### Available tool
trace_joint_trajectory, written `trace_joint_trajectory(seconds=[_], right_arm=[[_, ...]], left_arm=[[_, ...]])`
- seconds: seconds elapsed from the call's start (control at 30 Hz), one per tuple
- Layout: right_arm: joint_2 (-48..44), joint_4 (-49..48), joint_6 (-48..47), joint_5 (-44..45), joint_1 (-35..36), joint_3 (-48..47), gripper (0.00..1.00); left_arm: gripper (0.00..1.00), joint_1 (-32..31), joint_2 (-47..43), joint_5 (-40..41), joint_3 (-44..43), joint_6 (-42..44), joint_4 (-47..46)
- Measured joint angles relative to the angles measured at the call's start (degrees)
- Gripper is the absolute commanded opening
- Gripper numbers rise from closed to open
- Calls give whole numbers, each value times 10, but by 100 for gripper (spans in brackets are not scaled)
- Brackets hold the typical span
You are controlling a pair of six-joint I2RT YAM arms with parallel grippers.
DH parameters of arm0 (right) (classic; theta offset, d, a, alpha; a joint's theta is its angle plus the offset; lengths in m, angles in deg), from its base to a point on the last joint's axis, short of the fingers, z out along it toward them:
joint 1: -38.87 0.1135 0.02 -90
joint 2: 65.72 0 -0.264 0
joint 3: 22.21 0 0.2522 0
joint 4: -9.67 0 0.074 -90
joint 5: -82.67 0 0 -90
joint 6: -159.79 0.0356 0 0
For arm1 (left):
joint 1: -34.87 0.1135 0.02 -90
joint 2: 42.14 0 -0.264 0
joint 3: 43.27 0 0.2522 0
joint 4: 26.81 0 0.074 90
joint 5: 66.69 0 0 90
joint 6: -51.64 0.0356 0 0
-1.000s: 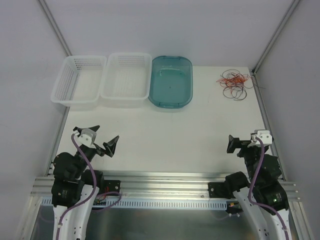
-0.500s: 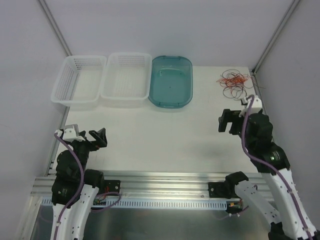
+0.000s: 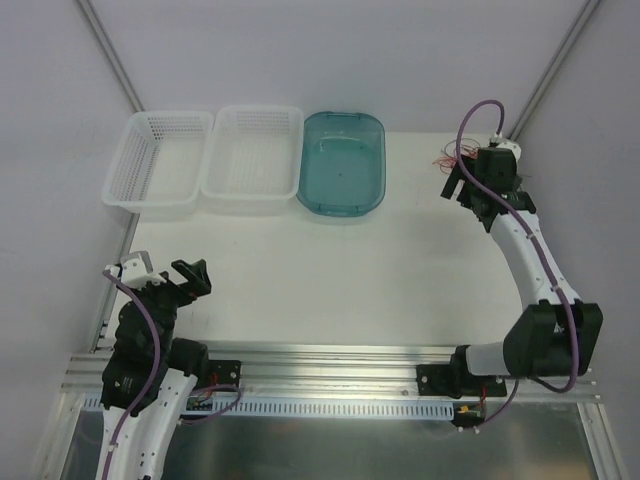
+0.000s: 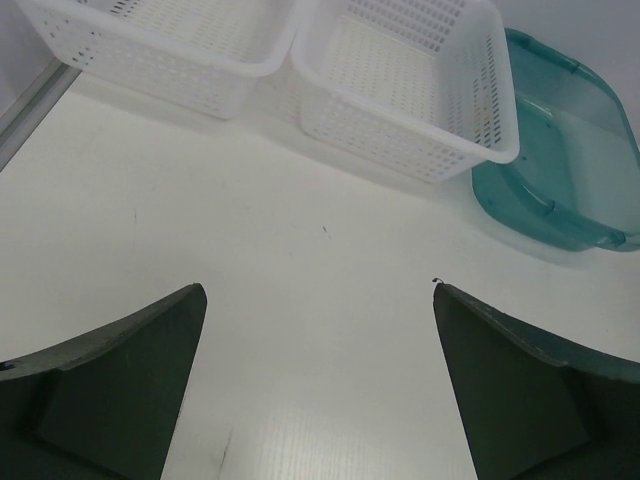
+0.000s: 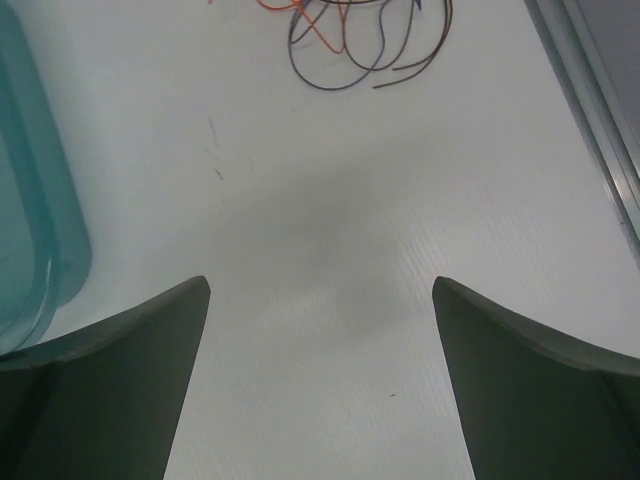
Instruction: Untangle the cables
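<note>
Near edge: left pincer (image 3: 190, 278) high over the worktop (image 3: 330, 270) at the near left. It is about where it was half a second ago and has pulled back left from its spot a second ago. Its fingers are spread wide in the left wrist view (image 4: 318, 290), with only bare worktop between them.

Right arm changed most. A second ago it was folded at the near right, half a second ago mid-right, and now it is stretched out to the far right corner. Right pincer (image 3: 458, 183) hangs over the worktop just short of the cables (image 3: 442, 158), and the wrist now covers most of the bundle from the top camera. Its fingers are also wide apart in the right wrist view (image 5: 320, 285), gripping nothing and not touching the wires.

The cables (image 5: 350, 40) lie on the worktop at the far right corner, just beyond the open right pincer. They are thin black and red-orange wires in overlapping loops, with loose black ends curling toward the camera. The top of the bundle is cut off by the frame edge. They look the same as before.

A metal rail (image 5: 590, 100) runs just right of the cables. Teal tub (image 3: 345, 117) sits left of them, well apart, and its rim shows at the left of the right wrist view. Two white mesh baskets (image 3: 260, 110) (image 3: 170, 117) stand side by side left of the tub along the far edge. Nothing lies between the right pincer and the wires.
</note>
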Motion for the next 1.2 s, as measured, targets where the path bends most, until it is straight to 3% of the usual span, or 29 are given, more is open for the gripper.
trace_joint_trajectory(seconds=[0.3,0.7,0.97,1.0,1.07,1.1,1.13,1.2], right_arm=[[196,-43,54,-18,-87,-113,100],[464,-101,115,-67,-150,-306,100],[593,-138,168,-127,-164,-404,100],[601,-144,176,-136,-164,-418,97],[615,-153,188,-151,-164,-436,79],[623,-156,196,-157,-164,-443,70],[629,-160,201,-164,-164,-447,51],[639,-166,214,-172,-164,-447,33]], left_arm=[[99,-9,0,2,0,-1,1],[99,-9,0,3,0,-1,1],[99,-8,0,3,0,-1,1],[99,-8,0,3,0,-1,1],[99,-7,0,3,0,-1,1],[99,-7,0,3,0,-1,1],[99,-7,0,3,0,-1,1],[99,-7,0,3,0,-1,1]])
